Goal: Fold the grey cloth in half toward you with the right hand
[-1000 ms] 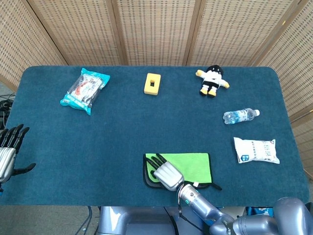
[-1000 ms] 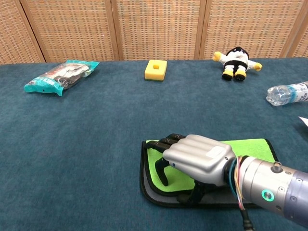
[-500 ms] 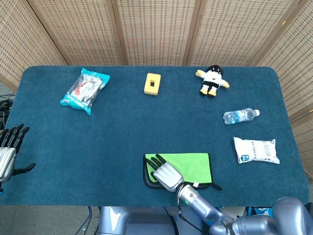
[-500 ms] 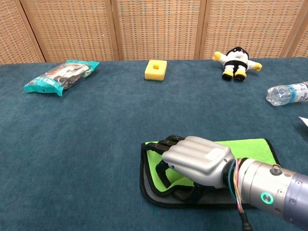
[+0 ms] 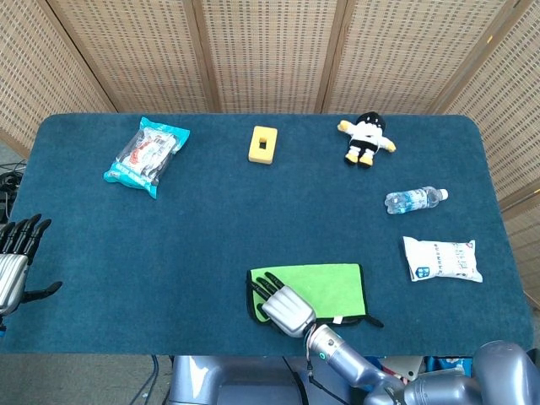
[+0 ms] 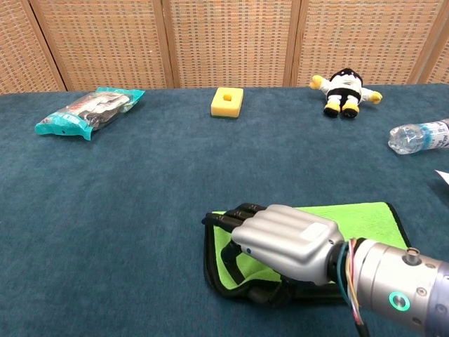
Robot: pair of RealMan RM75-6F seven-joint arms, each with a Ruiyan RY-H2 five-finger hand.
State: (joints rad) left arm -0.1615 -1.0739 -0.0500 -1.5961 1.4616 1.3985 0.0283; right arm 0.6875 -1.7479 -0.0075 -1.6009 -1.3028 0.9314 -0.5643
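Resting on the near left part of the grey cloth (image 6: 351, 214), the right hand (image 6: 284, 239) lies palm down at the front edge of the worktop (image 5: 253, 219); its dark fingers (image 6: 228, 219) are slightly apart and curl down over the cloth's left border, though whether they pinch the fabric I cannot tell. The cloth lies flat with its green face up and a dark rim showing along its left and near sides. At the far left edge, the left hand (image 5: 15, 257) hovers apart from everything, fingers spread and holding nothing. Further right sit a white packet (image 5: 441, 258) and a water bottle (image 5: 415, 199). Along the back lie a teal snack bag (image 5: 146, 154), a yellow block (image 5: 262, 143) and a plush doll (image 5: 366, 137).
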